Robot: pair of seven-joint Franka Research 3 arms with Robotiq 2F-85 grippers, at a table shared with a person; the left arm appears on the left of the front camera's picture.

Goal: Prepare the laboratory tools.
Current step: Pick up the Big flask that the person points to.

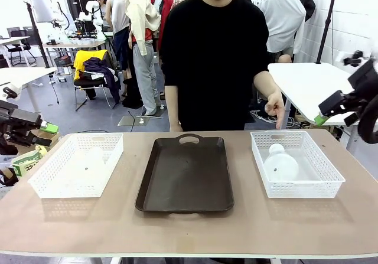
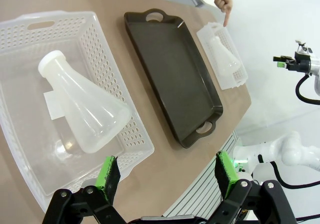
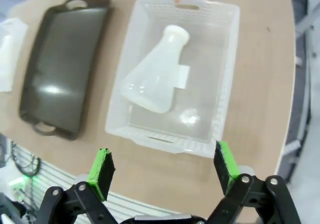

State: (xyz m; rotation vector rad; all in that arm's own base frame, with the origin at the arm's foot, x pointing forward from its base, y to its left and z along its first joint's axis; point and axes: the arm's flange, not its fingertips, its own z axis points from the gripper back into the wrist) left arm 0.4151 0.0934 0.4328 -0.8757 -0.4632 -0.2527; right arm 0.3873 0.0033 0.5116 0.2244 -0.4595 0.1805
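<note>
The right gripper hangs open and empty over the near rim of the white mesh basket. Just beyond it a frosted translucent white conical flask lies on its side in the basket. Its wide base is nearer and its neck slants away toward the person's pointing hand. The left gripper, also open, faces a second flask.

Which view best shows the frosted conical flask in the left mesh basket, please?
Left wrist view: the frosted conical flask lies close, unobstructed. Front view: veiled by its white mesh basket. Right wrist view: a blurred sliver.
</note>
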